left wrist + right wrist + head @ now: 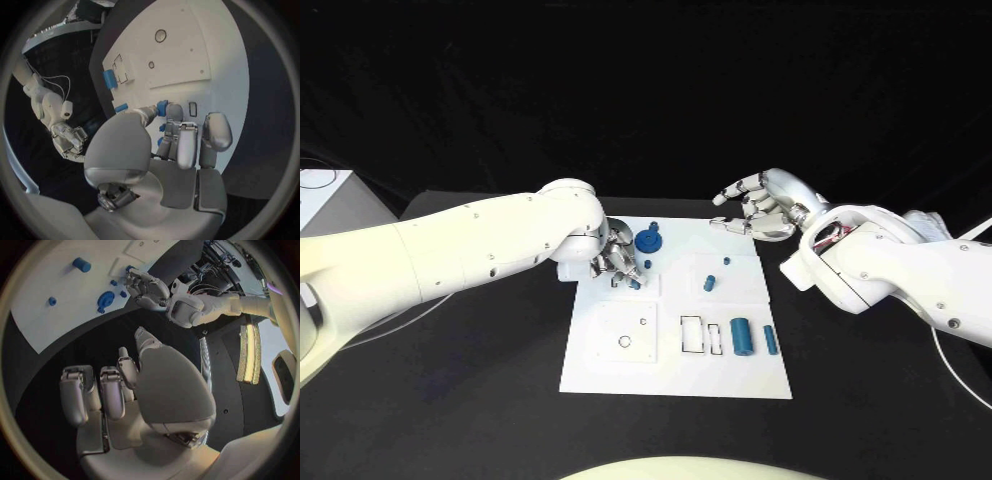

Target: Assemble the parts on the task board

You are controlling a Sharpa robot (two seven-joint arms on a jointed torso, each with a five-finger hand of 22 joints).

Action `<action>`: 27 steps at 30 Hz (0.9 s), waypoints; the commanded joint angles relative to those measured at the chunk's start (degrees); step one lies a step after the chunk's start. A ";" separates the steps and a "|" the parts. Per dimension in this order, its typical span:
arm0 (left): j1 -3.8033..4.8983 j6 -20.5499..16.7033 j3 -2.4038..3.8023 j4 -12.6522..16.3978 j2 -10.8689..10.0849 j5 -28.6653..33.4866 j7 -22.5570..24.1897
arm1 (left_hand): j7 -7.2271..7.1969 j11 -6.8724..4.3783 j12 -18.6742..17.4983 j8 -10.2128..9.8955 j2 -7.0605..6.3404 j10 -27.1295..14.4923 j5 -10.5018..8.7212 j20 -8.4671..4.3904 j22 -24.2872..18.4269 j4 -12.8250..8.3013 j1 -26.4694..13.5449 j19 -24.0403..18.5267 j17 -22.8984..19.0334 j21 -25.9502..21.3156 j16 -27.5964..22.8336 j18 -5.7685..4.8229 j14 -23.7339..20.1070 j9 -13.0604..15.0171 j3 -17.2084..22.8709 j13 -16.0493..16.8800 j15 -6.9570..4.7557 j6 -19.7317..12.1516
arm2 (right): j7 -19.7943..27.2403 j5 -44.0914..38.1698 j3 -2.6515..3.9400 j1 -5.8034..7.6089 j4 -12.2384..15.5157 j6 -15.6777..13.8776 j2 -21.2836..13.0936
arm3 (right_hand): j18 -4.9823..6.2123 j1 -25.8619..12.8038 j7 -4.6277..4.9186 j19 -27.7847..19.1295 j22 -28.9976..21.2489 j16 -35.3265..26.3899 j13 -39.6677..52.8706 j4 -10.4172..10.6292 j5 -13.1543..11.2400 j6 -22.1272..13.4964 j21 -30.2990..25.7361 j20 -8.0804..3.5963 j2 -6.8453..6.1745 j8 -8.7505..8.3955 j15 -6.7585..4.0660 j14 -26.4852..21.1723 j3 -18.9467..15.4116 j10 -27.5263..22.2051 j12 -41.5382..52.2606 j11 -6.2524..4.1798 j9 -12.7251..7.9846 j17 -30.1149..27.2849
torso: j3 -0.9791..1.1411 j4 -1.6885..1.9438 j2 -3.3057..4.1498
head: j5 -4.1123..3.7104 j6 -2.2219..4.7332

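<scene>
1. We see the task board (pixel 678 375), a white plate, lying in the middle of the black counter (pixel 444 410); it looks roughly square in the head view.
2. Our left robot hand (pixel 616 257) reaches over the board's 10 o'clock corner, fingers pointing down and toward 4 o'clock. In the left wrist view its fingertips (pixel 164 109) are closed around a small blue part (pixel 162 106); we read this as the hand pinching that part just above the board.
3. Our right robot hand (pixel 759 208) hovers off the board's 1 o'clock corner, over the counter. Its fingers are spread and lightly curled, with nothing between them in the right wrist view (pixel 119 390).
4. A blue gear-like part (pixel 651 240) sits at the board's 12 o'clock edge, just beside the left hand's fingers.
5. A small blue peg (pixel 710 283) lies near the board's centre, its long axis roughly 12 to 6 o'clock.
6. A thick blue cylinder (pixel 741 335) lies toward the board's 4 o'clock area, long axis 12 to 6 o'clock, and a thinner blue rod (pixel 770 339) lies parallel just beside it at 3 o'clock.
7. Rectangular outlined slots (pixel 692 334) sit just at 9 o'clock of the cylinder, also elongated 12 to 6 o'clock.
8. A small round hole (pixel 625 341) shows in the board's 8 o'clock panel.
</scene>
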 commanded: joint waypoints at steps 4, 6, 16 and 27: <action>-0.08 1.38 -0.11 -0.17 0.00 1.42 0.72 | -0.03 -0.12 -0.78 0.32 -1.26 0.54 0.07 -0.40 0.39 -4.63 -1.19 0.16 4.55 0.19 0.06 -0.47 0.76 2.11 10.50 -0.68 -0.32 -0.08 | 0.21 -0.08 0.03 0.01 -0.07 0.84 0.10 | 0.08 -0.15 -0.07 4.39 12.61 0.09 0.56 0.13 0.38 -0.46 -0.18 0.19 0.04 0.35 0.32 6.00 0.17 -0.27 -0.11 -0.02 -0.08 14.85 | -0.02 0.02 -0.02 | 0.05 -0.05; -0.09 1.00 -0.11 -0.23 -0.08 1.53 0.81 | 0.28 -0.05 -0.88 0.53 -1.72 0.69 0.39 -0.45 0.55 -7.33 -1.60 0.24 4.73 0.32 0.12 -0.49 0.87 2.82 14.54 -0.69 -0.39 -0.13 | 0.21 -0.07 0.03 0.01 -0.09 0.88 0.12 | 0.08 -0.15 -0.07 4.39 12.61 0.09 0.56 0.13 0.38 -0.46 -0.18 0.19 0.04 0.35 0.32 6.00 0.17 -0.27 -0.11 -0.02 -0.08 14.85 | -0.03 0.01 -0.02 | 0.06 -0.04; -0.10 -4.36 -0.09 0.03 -0.84 3.52 1.21 | -0.91 -1.10 3.54 2.24 -3.97 6.95 11.28 -1.22 4.40 -13.65 -9.16 3.21 9.35 2.32 2.76 -1.20 3.63 5.98 21.25 4.18 -1.32 2.46 | 0.12 -0.03 0.02 0.01 -0.20 1.24 0.14 | 0.09 -0.17 -0.07 4.36 12.57 0.04 0.53 0.12 0.47 -0.46 -0.24 0.19 0.09 0.39 0.31 5.97 0.24 -0.29 -0.13 -0.02 -0.10 14.76 | -0.01 0.13 -0.02 | 0.08 -0.06; -0.06 -10.19 -0.04 2.73 -2.71 1.45 2.11 | -2.46 -2.65 6.42 3.05 -5.77 11.92 22.93 -2.68 8.62 -16.10 -12.72 6.68 12.75 4.14 4.52 -2.09 5.27 7.67 21.98 7.84 -2.83 5.32 | -0.01 -0.02 0.02 0.01 -0.32 1.35 -0.10 | 0.10 -0.27 -0.06 4.35 12.54 0.00 0.42 0.18 0.58 -0.49 -0.28 0.19 0.16 0.41 0.31 5.95 0.29 -0.39 -0.23 -0.02 -0.12 14.70 | 0.01 0.17 0.04 | 0.19 -0.02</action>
